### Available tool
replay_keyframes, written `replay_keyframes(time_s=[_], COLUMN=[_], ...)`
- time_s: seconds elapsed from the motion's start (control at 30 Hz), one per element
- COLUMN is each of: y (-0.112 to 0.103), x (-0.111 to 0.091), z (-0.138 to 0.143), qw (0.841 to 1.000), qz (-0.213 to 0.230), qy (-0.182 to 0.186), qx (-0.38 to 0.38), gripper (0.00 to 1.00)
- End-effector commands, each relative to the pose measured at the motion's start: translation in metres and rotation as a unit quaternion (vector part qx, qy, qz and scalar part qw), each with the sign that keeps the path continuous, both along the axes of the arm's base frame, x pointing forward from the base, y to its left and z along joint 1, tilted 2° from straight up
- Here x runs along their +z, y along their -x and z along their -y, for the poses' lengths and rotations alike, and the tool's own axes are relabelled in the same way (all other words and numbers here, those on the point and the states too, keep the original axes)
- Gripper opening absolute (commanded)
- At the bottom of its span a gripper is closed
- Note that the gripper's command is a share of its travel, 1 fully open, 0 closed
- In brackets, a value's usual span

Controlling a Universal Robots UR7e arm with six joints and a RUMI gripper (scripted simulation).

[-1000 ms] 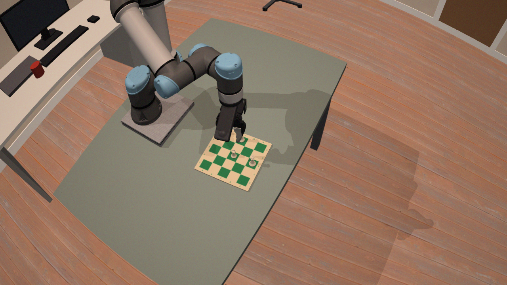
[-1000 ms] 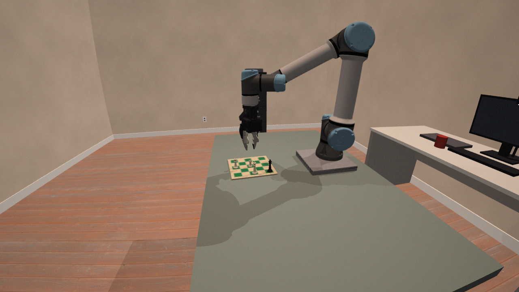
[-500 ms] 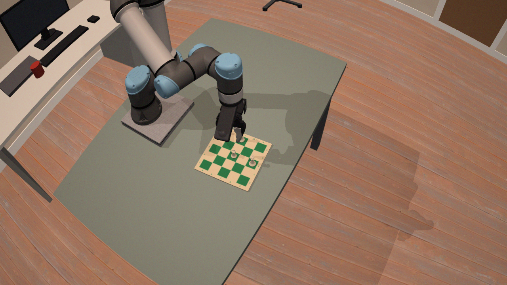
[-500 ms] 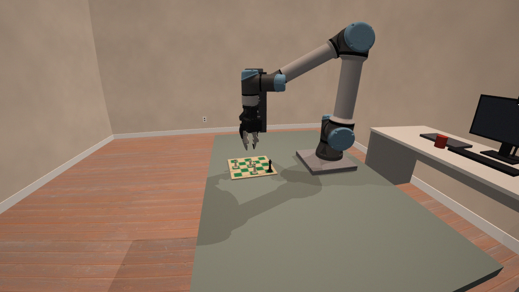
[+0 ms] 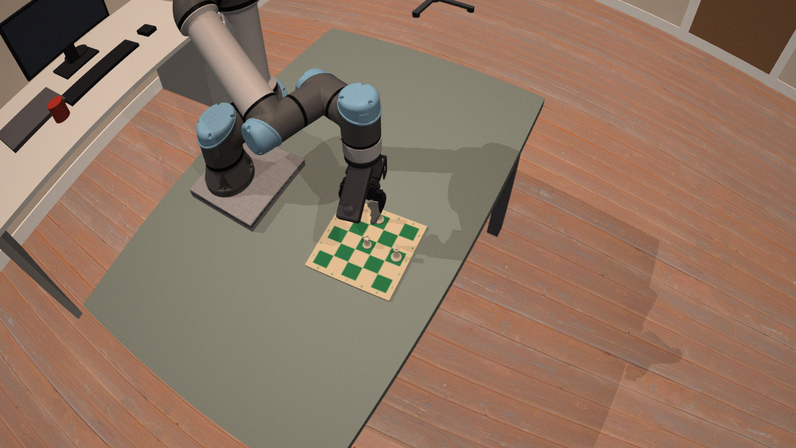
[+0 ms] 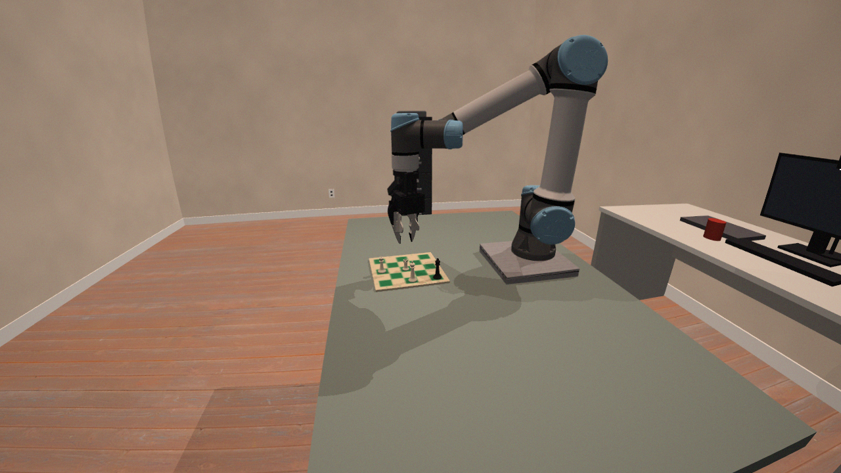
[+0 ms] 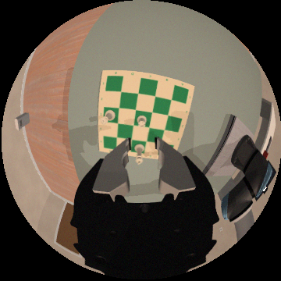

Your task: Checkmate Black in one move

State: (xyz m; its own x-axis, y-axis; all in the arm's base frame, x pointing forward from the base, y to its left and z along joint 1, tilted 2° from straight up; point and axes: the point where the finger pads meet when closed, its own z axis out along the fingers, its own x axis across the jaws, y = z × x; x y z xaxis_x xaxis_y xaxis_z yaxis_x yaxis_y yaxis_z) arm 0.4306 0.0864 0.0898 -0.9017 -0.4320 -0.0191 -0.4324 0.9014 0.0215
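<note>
Above the board's 12 o'clock edge in the top view, the gripper [image 6: 406, 238] is hanging well clear of the chessboard [image 5: 382, 282], pointing straight down. Its fingers are standing narrowed to a slim gap and are holding nothing. In the wrist view one white piece [image 7: 139, 148] is showing through that gap, on the board's 6 o'clock row. Two more white pieces are standing further in, one [image 7: 141, 119] just beyond it and one [image 7: 110, 115] at the 9 o'clock edge. The black king [image 6: 437, 268] is standing at the board's 3 o'clock corner in the exterior view, near the framed piece and hidden from the wrist camera. Judging from this, the arm is lining up to pick the framed white piece. The descent is calling for a true vertical line, with the piece's head centred in the gap, since so narrow an opening is leaving little margin. Any drift toward 3 o'clock is risking a knock on the king.
</note>
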Motion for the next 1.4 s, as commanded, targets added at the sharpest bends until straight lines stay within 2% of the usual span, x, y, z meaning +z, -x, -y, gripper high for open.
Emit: replay_keyframes(time_s=[0.0, 0.33, 1.37], y=[0.0, 0.0, -0.001], x=[-0.001, -0.007, -0.046], z=[0.0, 0.0, -0.002], qw=[1.0, 1.0, 1.0], qz=[0.001, 0.001, 0.001], qy=[0.0, 0.0, 0.0], qx=[0.0, 0.0, 0.0], gripper=[0.22, 0.22, 0.22])
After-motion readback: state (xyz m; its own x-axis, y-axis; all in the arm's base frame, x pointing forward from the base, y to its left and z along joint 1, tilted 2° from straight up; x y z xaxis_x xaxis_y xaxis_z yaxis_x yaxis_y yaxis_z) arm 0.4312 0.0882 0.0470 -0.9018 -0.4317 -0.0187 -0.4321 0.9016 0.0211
